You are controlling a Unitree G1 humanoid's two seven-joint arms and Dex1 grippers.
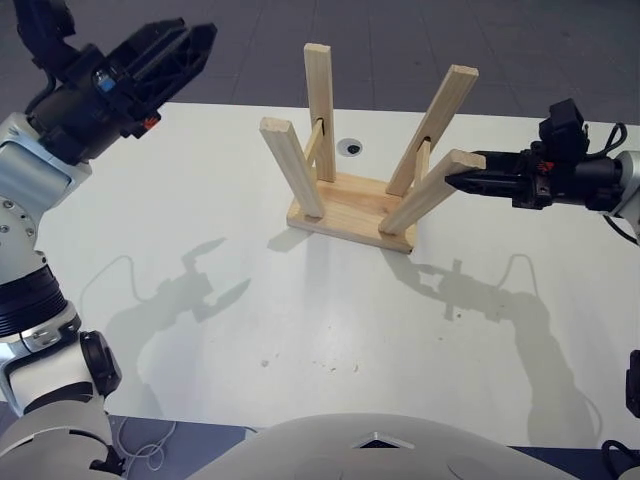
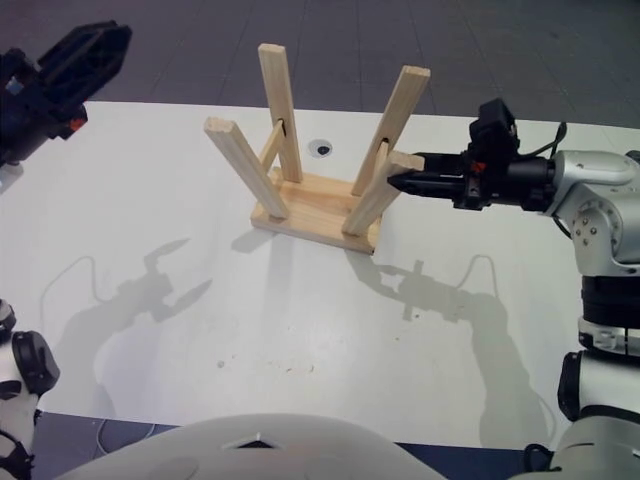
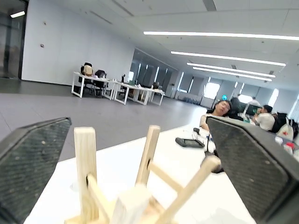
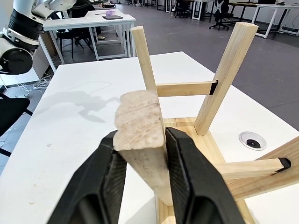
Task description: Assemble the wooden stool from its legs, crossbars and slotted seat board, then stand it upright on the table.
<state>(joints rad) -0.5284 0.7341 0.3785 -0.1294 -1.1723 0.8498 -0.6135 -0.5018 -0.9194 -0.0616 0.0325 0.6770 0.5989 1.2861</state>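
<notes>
Stool (image 1: 348, 208) inverted; right end effector (image 4: 140, 136) pinches leg tip (image 4: 140, 114); left end effector (image 3: 142, 165) spread wide.

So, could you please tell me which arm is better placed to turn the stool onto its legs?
Right, probably. The right gripper is shut on one upturned leg of the stool, which lies seat down. The left gripper hangs open, off to the side, touching nothing.

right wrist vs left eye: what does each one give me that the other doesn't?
Right wrist adds: pads clamped on both sides of the end grain of one leg. Left eye adds: left gripper open, raised off to the side, apart from the stool. Shared: stool upside down on the table, right gripper on that leg.
</notes>
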